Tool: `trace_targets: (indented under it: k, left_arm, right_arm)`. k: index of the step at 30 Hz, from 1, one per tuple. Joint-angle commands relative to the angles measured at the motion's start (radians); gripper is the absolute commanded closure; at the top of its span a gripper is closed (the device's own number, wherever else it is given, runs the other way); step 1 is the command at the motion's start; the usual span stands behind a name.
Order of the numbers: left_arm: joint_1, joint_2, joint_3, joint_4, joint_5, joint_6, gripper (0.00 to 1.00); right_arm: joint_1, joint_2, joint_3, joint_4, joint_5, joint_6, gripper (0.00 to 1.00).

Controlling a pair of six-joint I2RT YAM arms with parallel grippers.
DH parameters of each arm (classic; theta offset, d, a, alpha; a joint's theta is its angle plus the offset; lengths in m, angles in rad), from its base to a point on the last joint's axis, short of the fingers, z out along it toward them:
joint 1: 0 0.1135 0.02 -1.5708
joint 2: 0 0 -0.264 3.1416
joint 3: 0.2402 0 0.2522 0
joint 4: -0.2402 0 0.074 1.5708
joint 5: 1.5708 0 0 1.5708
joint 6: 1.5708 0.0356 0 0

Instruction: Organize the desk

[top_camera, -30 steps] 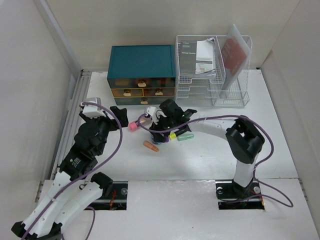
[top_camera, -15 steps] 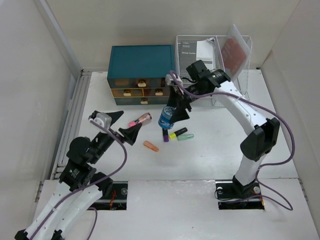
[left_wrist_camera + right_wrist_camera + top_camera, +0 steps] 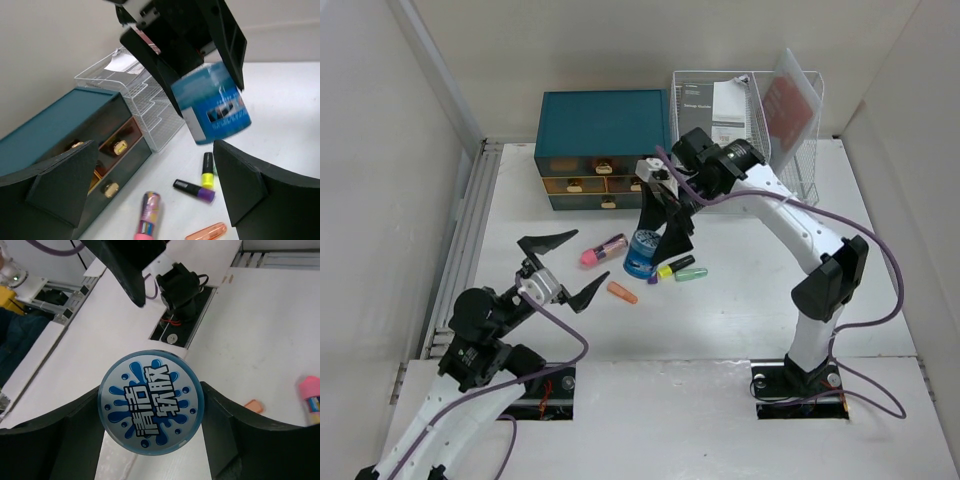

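My right gripper point(image 3: 658, 232) is shut on a blue round canister point(image 3: 641, 251) and holds it tilted in the air above the white desk point(image 3: 750, 310), in front of the teal drawer box. In the right wrist view the canister's printed lid point(image 3: 151, 401) sits between my fingers point(image 3: 247, 435). In the left wrist view the canister point(image 3: 217, 107) hangs above the markers. My left gripper point(image 3: 570, 267) is open and empty, raised near the desk's front left. It spans the left wrist view point(image 3: 160, 200).
A pink marker point(image 3: 602, 247), an orange cap-like piece point(image 3: 622, 292), and purple point(image 3: 652, 277), yellow point(image 3: 675, 266) and green point(image 3: 692, 273) highlighters lie mid-desk. The teal drawer box point(image 3: 603, 125) with shut drawers and the white wire rack point(image 3: 745, 140) stand at the back.
My right gripper rose from among the markers with the blue canister, swung toward the drawers, then came down a little leftward. My left arm drew back toward the near edge, gripper open.
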Motion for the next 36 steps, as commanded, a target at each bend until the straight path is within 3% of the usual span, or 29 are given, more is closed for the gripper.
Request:
trace_targets:
  k: [1,6,9,13,14,15,17,22,31,36]
  left_arm:
    - [0.003,-0.015,0.071,-0.033,0.092,0.176,0.01]
    - [0.003,-0.029,0.081,-0.026,0.098,0.258,0.01]
    - [0.003,-0.058,0.041,0.045,0.113,0.165,0.01]
    - [0.003,-0.083,-0.011,0.154,0.176,0.033,0.01]
    - [0.003,-0.072,-0.022,0.168,0.19,0.016,0.01]
    - [0.003,-0.063,-0.022,0.168,0.214,0.005,0.01]
    - [0.003,-0.029,-0.008,0.177,0.239,0.005,0.01]
    - [0.003,0.003,0.028,0.11,0.193,0.095,0.01]
    - [0.003,-0.152,-0.099,0.358,-0.019,-0.106,0.01]
    - [0.003,-0.11,-0.079,0.358,0.03,-0.225,0.01]
  right_arm:
    - [0.004,-0.081,0.081,-0.044,-0.063,-0.034,1.0]
    - [0.013,-0.099,0.126,-0.029,-0.067,-0.013,1.0]
    - [-0.005,-0.125,0.113,0.103,-0.104,0.113,1.0]
    - [0.007,-0.185,0.031,0.487,-0.069,0.474,1.0]
    - [0.007,-0.207,-0.059,0.762,-0.069,0.588,1.0]
    - [0.007,-0.249,-0.116,0.933,-0.078,0.855,1.0]
    - [0.018,-0.265,-0.21,1.27,-0.104,1.14,1.0]
    - [0.053,-0.233,-0.183,1.289,-0.146,1.18,1.0]
    - [0.104,-0.282,-0.23,1.289,0.138,1.097,1.0]
    - [0.104,-0.282,-0.241,1.289,0.189,1.052,1.0]
